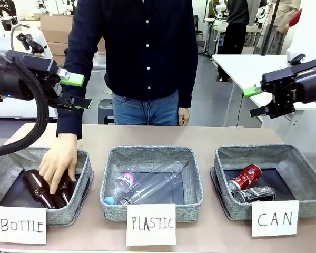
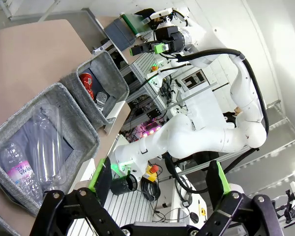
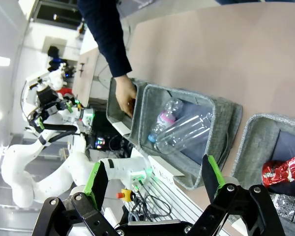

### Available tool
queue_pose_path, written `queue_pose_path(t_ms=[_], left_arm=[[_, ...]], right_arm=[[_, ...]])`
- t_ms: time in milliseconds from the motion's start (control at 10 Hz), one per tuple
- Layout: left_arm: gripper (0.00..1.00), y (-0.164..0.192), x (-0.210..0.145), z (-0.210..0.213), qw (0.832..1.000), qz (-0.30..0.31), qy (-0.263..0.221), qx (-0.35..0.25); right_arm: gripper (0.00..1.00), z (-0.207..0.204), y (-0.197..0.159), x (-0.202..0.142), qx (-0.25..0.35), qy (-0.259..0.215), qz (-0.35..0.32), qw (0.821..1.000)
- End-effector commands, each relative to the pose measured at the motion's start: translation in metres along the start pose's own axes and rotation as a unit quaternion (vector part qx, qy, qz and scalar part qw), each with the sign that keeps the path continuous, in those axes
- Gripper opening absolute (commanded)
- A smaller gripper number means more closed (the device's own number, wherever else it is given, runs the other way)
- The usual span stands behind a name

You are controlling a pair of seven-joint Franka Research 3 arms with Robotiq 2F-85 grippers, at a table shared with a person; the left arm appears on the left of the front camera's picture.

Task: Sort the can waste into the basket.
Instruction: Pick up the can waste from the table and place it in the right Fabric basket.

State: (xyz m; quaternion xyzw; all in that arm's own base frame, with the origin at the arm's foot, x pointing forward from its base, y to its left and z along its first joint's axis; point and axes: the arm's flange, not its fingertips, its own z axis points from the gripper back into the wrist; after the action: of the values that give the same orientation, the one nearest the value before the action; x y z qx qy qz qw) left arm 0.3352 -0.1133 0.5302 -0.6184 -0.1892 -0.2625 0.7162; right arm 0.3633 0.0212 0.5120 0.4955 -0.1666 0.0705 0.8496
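The red dented can (image 1: 244,177) and the dark can (image 1: 254,194) lie side by side inside the grey basket (image 1: 305,206) carded "CAN" at the right. Both cans show small in the left wrist view, red can (image 2: 86,79) and dark can (image 2: 101,99), and the red can (image 3: 285,170) shows at the right edge of the right wrist view. My left gripper (image 1: 76,90) hangs open high at the left, empty. My right gripper (image 1: 254,101) hangs open high at the right above the basket, also empty.
The middle bin (image 1: 152,210) carded "PLASTIC" holds clear plastic bottles (image 1: 142,187). The left bin (image 1: 68,213) carded "BOTTLE" holds brown glass bottles (image 1: 39,188), with a person's hand (image 1: 59,163) reaching into it. The person stands at the table's far side.
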Motion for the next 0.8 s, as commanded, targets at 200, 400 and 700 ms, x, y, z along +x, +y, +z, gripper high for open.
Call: queue_pose_path(t_ms=[200, 400, 700], left_arm=[[1.0, -0.0002, -0.0014, -0.0006, 1.0, -0.007, -0.007, -0.008], [1.0, -0.0002, -0.0014, -0.0006, 1.0, -0.007, -0.007, -0.008], [1.0, -0.0002, -0.0014, -0.0006, 1.0, -0.007, -0.007, -0.008]], right_arm=[[1.0, 0.003, 0.0031, 0.0024, -0.004, 0.001, 0.005, 1.0], [1.0, 0.003, 0.0031, 0.0024, -0.004, 0.001, 0.005, 1.0], [1.0, 0.003, 0.0031, 0.0024, -0.004, 0.001, 0.005, 1.0]])
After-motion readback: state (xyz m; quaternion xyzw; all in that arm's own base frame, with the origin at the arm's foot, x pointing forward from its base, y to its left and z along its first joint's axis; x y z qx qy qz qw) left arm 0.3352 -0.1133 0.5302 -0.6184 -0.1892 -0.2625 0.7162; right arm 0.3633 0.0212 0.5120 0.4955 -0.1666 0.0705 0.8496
